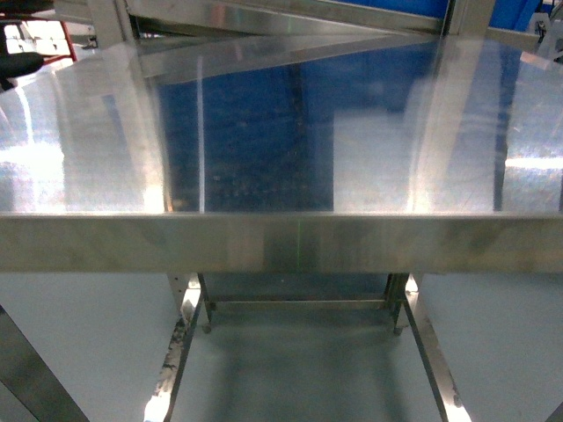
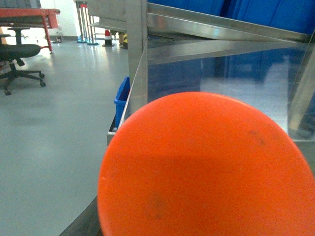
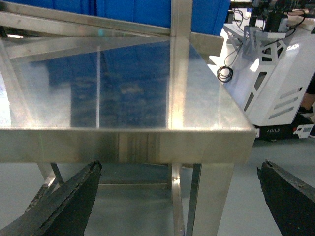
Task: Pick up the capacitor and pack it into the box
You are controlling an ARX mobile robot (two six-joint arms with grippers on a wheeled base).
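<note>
Stainless steel table [image 1: 281,242] fills the head view; its polished top reflects blue panels and upright frame members. Below the front edge, the table legs and a lower crossbar stand on a pale grey floor [image 1: 79,343]. Part of a dark arm or gripper appears in the head view's lower left corner.

Left wrist view: a bright orange rounded surface [image 2: 206,167] fills the lower centre and right of the frame, very close to the camera. It is most likely the capacitor, seen at close range; no printed text is legible on it. The left gripper's fingers are most likely clamped on the orange object. Behind it stand the steel table frame, a blue plastic bin [image 2: 121,98] beside the table leg, and, far left, a black office chair [image 2: 17,61] near a red-framed bench [image 2: 29,19].

Right wrist view: the right gripper [image 3: 182,196] sits low before the table's front edge, near its right corner. Its two dark fingers [image 3: 69,196] are spread wide apart at the frame's bottom corners, with nothing between them. A white machine housing [image 3: 266,78] stands to the right of the table.

The pink tub is not visible in any view.
</note>
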